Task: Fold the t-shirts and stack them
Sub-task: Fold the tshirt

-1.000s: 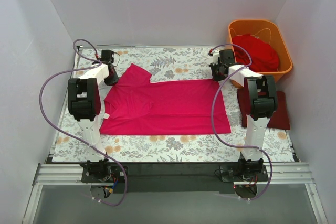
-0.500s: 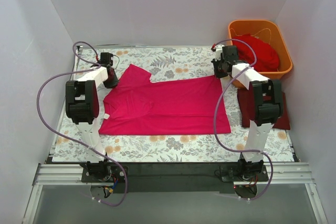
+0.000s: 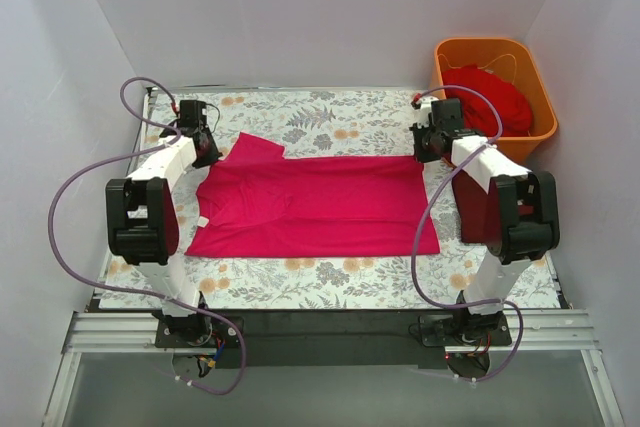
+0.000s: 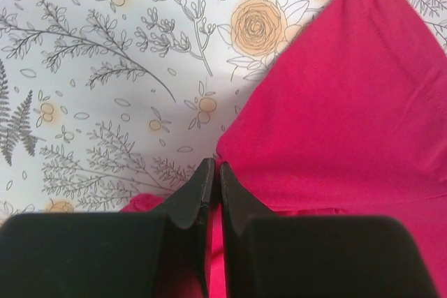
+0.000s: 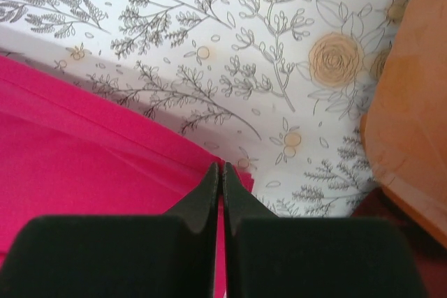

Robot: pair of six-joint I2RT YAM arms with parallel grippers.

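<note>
The magenta-pink t-shirt (image 3: 320,205) lies spread on the floral cloth. My left gripper (image 3: 203,145) is shut on its far left shoulder; the left wrist view shows the fingertips (image 4: 213,169) pinching pink fabric (image 4: 349,102). My right gripper (image 3: 432,143) is shut on the shirt's far right corner, also seen in the right wrist view (image 5: 222,169) on the pink fabric (image 5: 84,137). The scarlet t-shirt (image 3: 492,97) lies bunched in the orange tub (image 3: 490,44). The maroon t-shirt (image 5: 401,232) is mostly hidden under my right arm.
The grey floral cloth (image 3: 330,112) covers the table. The orange tub stands at the far right corner, close to my right gripper, and its wall shows in the right wrist view (image 5: 412,102). White walls enclose three sides.
Both grippers have moved up while holding the shirt's far edge. The pink shirt's far edge is now lifted off the table. Both elbows have dropped toward the near edge.
</note>
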